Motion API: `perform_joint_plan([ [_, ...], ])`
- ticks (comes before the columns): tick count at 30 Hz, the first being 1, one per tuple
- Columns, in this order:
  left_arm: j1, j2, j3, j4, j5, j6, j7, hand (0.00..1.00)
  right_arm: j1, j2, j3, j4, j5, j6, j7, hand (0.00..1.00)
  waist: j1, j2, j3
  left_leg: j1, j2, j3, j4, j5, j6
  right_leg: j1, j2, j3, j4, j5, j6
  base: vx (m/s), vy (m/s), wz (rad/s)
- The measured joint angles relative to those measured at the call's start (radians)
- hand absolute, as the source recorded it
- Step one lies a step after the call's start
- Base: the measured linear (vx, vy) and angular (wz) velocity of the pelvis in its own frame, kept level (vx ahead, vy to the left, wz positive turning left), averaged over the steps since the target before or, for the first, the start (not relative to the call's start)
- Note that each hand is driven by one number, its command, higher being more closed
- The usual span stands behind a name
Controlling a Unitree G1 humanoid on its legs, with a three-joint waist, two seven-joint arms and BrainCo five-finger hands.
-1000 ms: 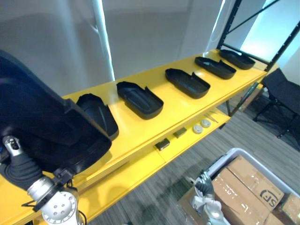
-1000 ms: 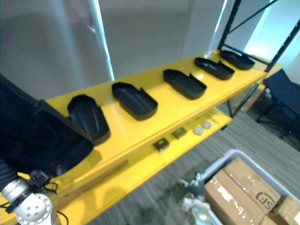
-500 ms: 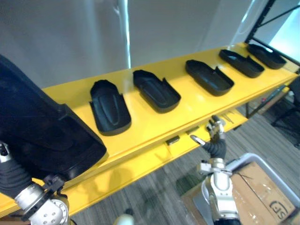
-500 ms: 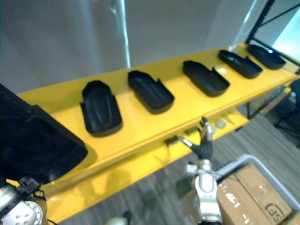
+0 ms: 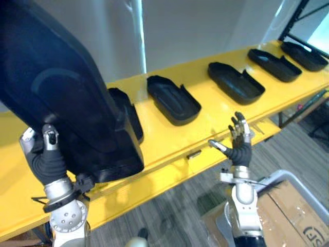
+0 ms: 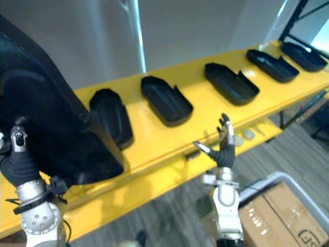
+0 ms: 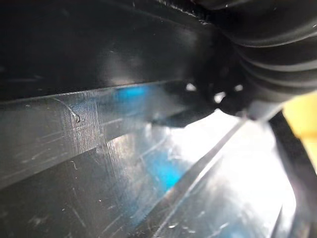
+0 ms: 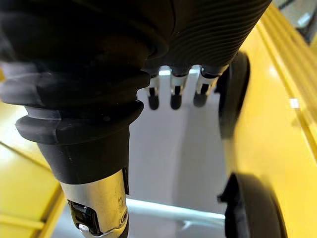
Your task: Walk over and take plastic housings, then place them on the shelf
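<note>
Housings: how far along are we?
Done: five housings lie in a row on the yellow shelf. In hand: the left hand grips a sixth housing, held up before the shelf's left end and not yet set down. The right hand is open and empty. Left: place the sixth housing, probably left of the row.

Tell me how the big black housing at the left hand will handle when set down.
Probably stiff: the housing holds its moulded shape though the left hand meets only its lower end. Likely light for its size, being a hollow shell like those on the shelf. Its glossy surface may be slippery.
</note>
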Motion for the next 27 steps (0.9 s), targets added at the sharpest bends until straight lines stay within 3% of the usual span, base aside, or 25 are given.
perform_joint_plan([
  [3,-0.001,-0.003,-0.047,0.000,0.000,-0.003,-0.008,1.00,-0.001,-0.018,0.000,-0.050,0.000,-0.015,0.000,0.00,-0.020,0.021,0.001,0.002,0.012,-0.051,-0.053,0.043,-0.028,0.013,0.020,-0.047,-0.005,-0.005,-0.009,-0.10,-0.113,0.49],
  [5,-0.001,-0.008,-0.054,0.000,0.000,-0.009,-0.021,1.00,-0.002,-0.022,0.000,-0.058,0.000,-0.022,0.001,0.00,-0.022,0.030,0.001,0.004,0.015,-0.052,-0.088,0.070,-0.025,0.014,0.024,-0.062,-0.005,-0.014,-0.020,-0.12,-0.052,0.36],
  [8,-0.001,-0.008,-0.049,0.000,0.000,-0.014,-0.020,1.00,-0.006,-0.015,0.001,-0.061,0.001,-0.022,0.001,0.00,-0.018,0.032,0.003,0.001,0.010,-0.042,-0.096,0.075,-0.018,0.013,0.014,-0.062,0.014,-0.046,-0.008,-0.10,0.004,0.18],
  [10,-0.006,-0.004,-0.045,0.000,0.001,-0.017,-0.019,1.00,-0.018,-0.012,-0.001,-0.062,0.001,-0.022,0.000,0.00,-0.029,0.023,0.006,0.002,0.008,0.049,-0.016,0.039,0.008,0.000,-0.039,-0.061,0.124,-0.142,-0.015,-0.09,0.068,0.19],
  [11,-0.008,-0.003,-0.044,0.000,0.001,-0.017,-0.019,1.00,-0.018,-0.012,-0.002,-0.062,0.001,-0.022,0.000,0.00,-0.030,0.015,0.006,0.000,0.005,0.063,0.003,0.030,0.019,-0.003,-0.049,-0.060,0.136,-0.154,-0.024,-0.05,0.150,0.09],
  [12,-0.009,0.002,-0.043,0.000,0.001,-0.017,-0.018,1.00,-0.018,-0.010,-0.004,-0.063,-0.001,-0.022,-0.001,0.00,-0.032,0.011,0.002,-0.002,-0.007,0.129,0.088,-0.021,0.060,0.010,-0.079,-0.059,0.168,-0.176,-0.035,0.04,0.130,-0.07],
  [13,-0.015,0.006,-0.037,0.000,0.001,-0.018,-0.016,1.00,-0.024,-0.026,-0.007,-0.066,-0.004,-0.021,-0.002,0.00,-0.040,0.031,-0.010,0.006,-0.002,0.147,0.102,-0.071,0.043,-0.021,-0.091,-0.042,0.287,-0.176,-0.066,0.04,0.160,-0.09],
  [14,-0.027,0.010,-0.034,0.006,0.001,-0.018,-0.016,1.00,-0.025,-0.028,-0.004,-0.067,-0.005,-0.021,-0.002,0.00,-0.043,0.035,-0.013,0.006,-0.005,0.149,0.104,-0.077,0.047,-0.077,-0.111,-0.018,0.395,-0.151,-0.082,0.06,0.136,0.02],
  [15,-0.056,0.026,-0.036,0.018,0.003,-0.017,-0.016,1.00,-0.028,-0.022,-0.002,-0.066,-0.011,-0.019,-0.005,0.00,-0.052,0.042,-0.018,0.022,-0.001,0.139,0.082,-0.066,0.056,-0.158,-0.120,0.016,0.519,-0.078,-0.102,0.09,0.136,0.05],
  [16,-0.078,0.056,-0.035,0.029,0.006,-0.017,-0.016,1.00,-0.036,-0.015,0.001,-0.061,-0.025,-0.018,-0.012,0.00,-0.057,0.036,-0.017,0.056,0.004,0.144,0.026,-0.038,0.066,-0.182,-0.120,0.035,0.546,-0.075,-0.106,0.13,0.110,0.07],
  [18,-0.110,0.076,-0.027,0.052,0.010,-0.016,-0.015,1.00,-0.076,-0.018,-0.001,-0.061,-0.052,-0.018,-0.018,0.00,-0.067,0.025,-0.023,0.077,0.015,0.142,-0.003,-0.017,0.062,-0.182,-0.091,0.054,0.479,-0.129,-0.117,0.19,0.001,0.01],
  [20,-0.143,0.077,-0.014,0.084,0.008,-0.016,-0.016,1.00,-0.120,-0.022,-0.015,-0.062,-0.061,-0.018,-0.024,0.00,-0.071,0.026,-0.023,0.078,0.030,0.135,-0.003,-0.016,0.061,-0.183,-0.055,0.079,0.389,-0.146,-0.111,0.15,-0.067,0.07],
  [22,-0.163,0.080,-0.015,0.117,-0.001,-0.016,-0.016,1.00,-0.131,-0.029,-0.024,-0.067,-0.063,-0.018,-0.028,0.00,-0.071,0.016,-0.029,0.079,0.026,0.128,-0.003,-0.015,0.057,-0.159,-0.041,0.124,0.262,-0.109,-0.076,0.10,-0.121,0.21],
  [23,-0.160,0.079,-0.013,0.127,0.000,-0.015,-0.016,1.00,-0.131,-0.034,-0.023,-0.067,-0.077,-0.017,-0.032,0.00,-0.070,0.003,-0.039,0.086,0.012,0.126,-0.009,-0.019,0.037,-0.140,-0.044,0.136,0.192,-0.051,-0.021,0.08,-0.148,0.19],
  [24,-0.147,0.070,-0.017,0.127,0.000,-0.015,-0.016,1.00,-0.131,-0.046,-0.024,-0.067,-0.079,-0.014,-0.040,0.00,-0.067,0.025,-0.039,0.092,0.025,0.117,-0.016,-0.021,0.021,-0.106,-0.030,0.133,0.137,-0.049,0.010,0.09,-0.180,0.05],
  [25,-0.142,0.066,-0.016,0.124,0.000,-0.015,-0.018,1.00,-0.131,-0.053,-0.024,-0.067,-0.079,-0.011,-0.043,0.00,-0.061,0.039,-0.042,0.092,0.037,0.118,-0.021,-0.022,0.012,-0.095,-0.017,0.132,0.107,-0.042,0.019,0.10,-0.208,-0.12],
  [27,-0.138,0.039,-0.018,0.122,0.000,-0.016,-0.019,1.00,-0.130,-0.079,-0.030,-0.067,-0.078,-0.005,-0.042,0.00,-0.057,0.085,-0.051,0.093,0.073,0.114,-0.036,-0.015,-0.010,-0.070,0.032,0.123,0.044,-0.014,0.001,0.06,-0.154,-0.09],
])
